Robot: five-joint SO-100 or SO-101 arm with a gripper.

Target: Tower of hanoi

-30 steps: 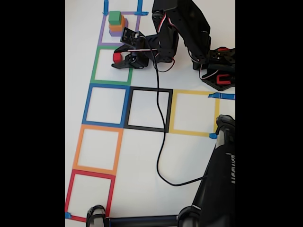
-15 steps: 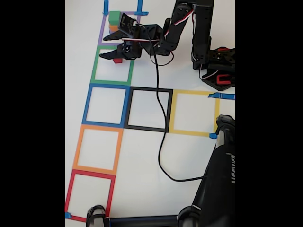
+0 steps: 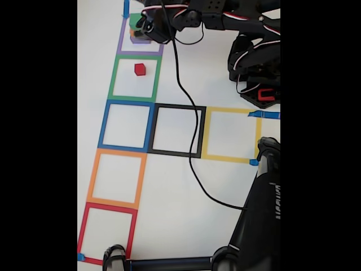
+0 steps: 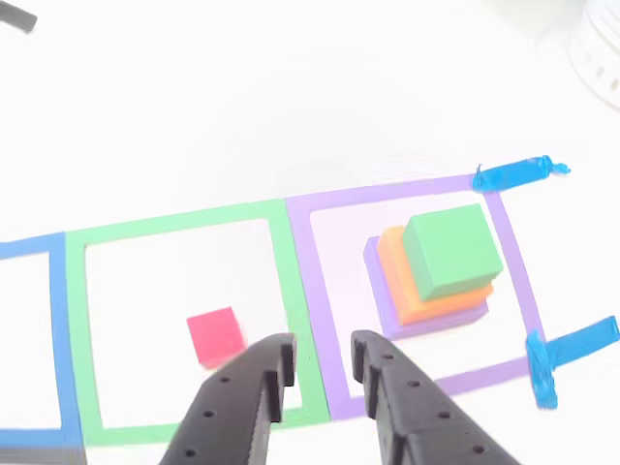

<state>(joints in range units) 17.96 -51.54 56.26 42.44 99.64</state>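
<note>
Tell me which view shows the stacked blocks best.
The other view: the green cube on the orange block on the purple block are all clear inside the purple tape square. In the fixed view the hand covers most of the stack.

A red block (image 4: 214, 335) is seen on the white table (image 4: 242, 116), framed by a green tape square (image 4: 184, 325). At its 3 o'clock in the other view, a green block (image 4: 450, 250) is stacked on an orange block (image 4: 426, 291) and a lilac-purple block (image 4: 426, 322), ringed by a purple tape square (image 4: 417, 291) with bright blue tape tabs (image 4: 518, 174). In the fixed view, blue (image 3: 127, 126), black (image 3: 177, 130), yellow (image 3: 231, 134), orange (image 3: 115, 179) and red (image 3: 107, 232) tape squares are shown. The gripper (image 4: 318, 360) is matt black.
</note>
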